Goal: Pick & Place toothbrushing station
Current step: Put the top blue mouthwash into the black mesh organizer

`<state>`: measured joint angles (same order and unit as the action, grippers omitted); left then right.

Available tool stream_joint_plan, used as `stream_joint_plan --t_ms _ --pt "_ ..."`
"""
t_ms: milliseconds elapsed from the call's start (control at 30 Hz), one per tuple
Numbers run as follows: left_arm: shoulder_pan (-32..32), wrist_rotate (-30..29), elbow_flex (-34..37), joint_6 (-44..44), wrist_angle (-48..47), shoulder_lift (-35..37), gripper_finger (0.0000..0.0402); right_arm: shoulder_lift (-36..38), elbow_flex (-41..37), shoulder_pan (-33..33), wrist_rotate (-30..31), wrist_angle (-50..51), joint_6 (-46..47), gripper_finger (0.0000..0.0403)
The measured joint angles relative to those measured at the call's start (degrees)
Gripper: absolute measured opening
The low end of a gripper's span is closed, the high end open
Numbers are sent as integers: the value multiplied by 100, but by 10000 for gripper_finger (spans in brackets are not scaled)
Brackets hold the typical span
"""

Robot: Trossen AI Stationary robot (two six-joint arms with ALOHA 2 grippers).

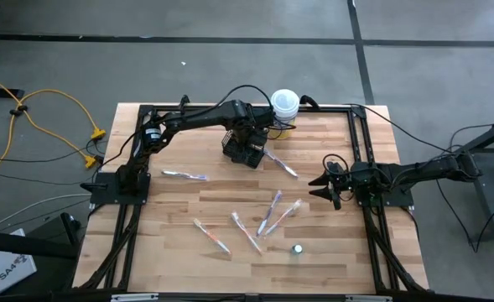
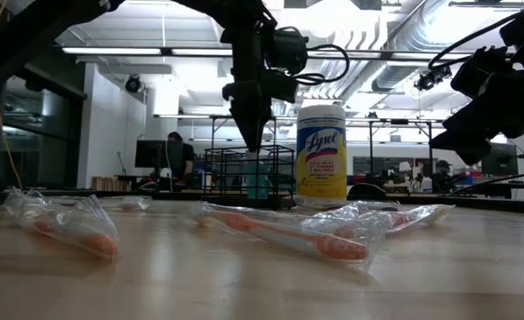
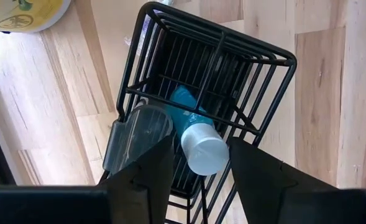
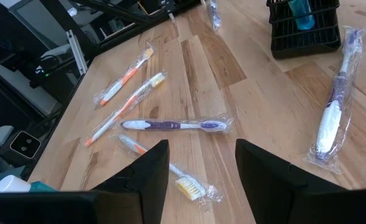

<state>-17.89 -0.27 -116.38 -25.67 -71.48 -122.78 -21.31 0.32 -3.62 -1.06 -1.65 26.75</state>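
The black wire basket (image 1: 245,151) stands on the table's far middle, with a teal tube (image 3: 184,107) with a white cap (image 3: 204,152) upright inside it and a clear wrapped item (image 3: 139,130) beside it. My left gripper (image 1: 248,138) points down over the basket's rim (image 2: 251,142), open, with its fingers on either side of the cap (image 3: 201,142). Several wrapped toothbrushes (image 1: 272,211) lie on the table's middle, one (image 1: 185,174) farther left and one (image 1: 280,164) beside the basket. A second small tube (image 1: 298,249) stands near the front. My right gripper (image 1: 329,186) hovers open and empty at the right. My left gripper comes from above, pointing down, with a finger (image 3: 161,165) on each side of the tube's white cap (image 3: 214,162). I cannot tell whether the fingers touch the cap. The tube stands upright in the basket.
A white-lidded, yellow-labelled canister (image 1: 284,104) stands just behind the basket to the right. A black frame (image 1: 360,151) runs along the table's sides and far edge. Bare wood lies at the table's near left (image 1: 163,252).
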Motion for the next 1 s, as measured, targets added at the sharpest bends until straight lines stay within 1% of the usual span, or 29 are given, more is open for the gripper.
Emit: stream_joint_plan --t_ms 200,333,1000 --pt "0 -8 0 0 -2 0 153 -1 2 -2 2 0 -1 176" --pt "2 -160 0 -4 -4 0 154 -1 2 -2 0 0 -1 176" --pt "2 -456 0 -177 41 0 154 -1 2 0 2 -2 1 176"
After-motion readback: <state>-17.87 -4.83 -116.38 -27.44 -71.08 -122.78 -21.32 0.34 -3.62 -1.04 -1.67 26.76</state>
